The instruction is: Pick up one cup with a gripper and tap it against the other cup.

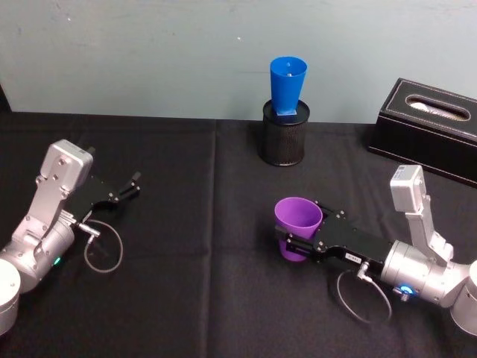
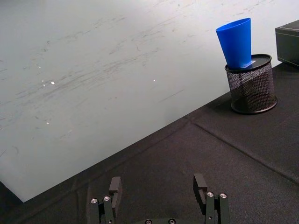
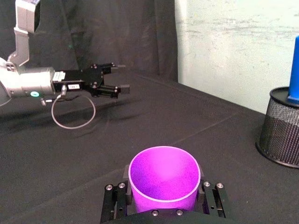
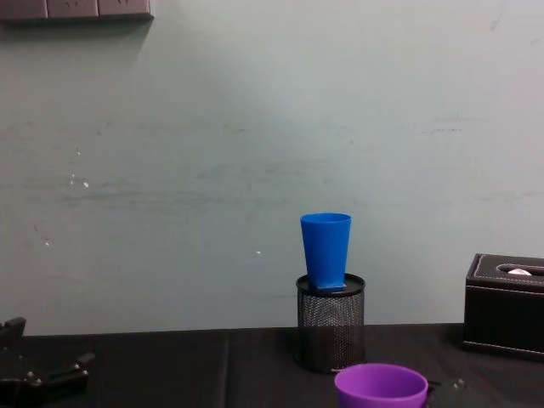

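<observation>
Purple cup (image 3: 164, 179), low centre in the right wrist view, is clamped between the right gripper (image 1: 304, 240) fingers. Tapping is judged done; the blue cup (image 1: 287, 86) stands upper centre on the mesh holder (image 1: 284, 134). Left gripper (image 1: 123, 189), fingers apart, is parked left.

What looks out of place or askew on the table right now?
The blue cup sits on top of the black mesh pen holder, not on the table, leaning slightly. The purple cup stands upright between the right end effector's fingers.
</observation>
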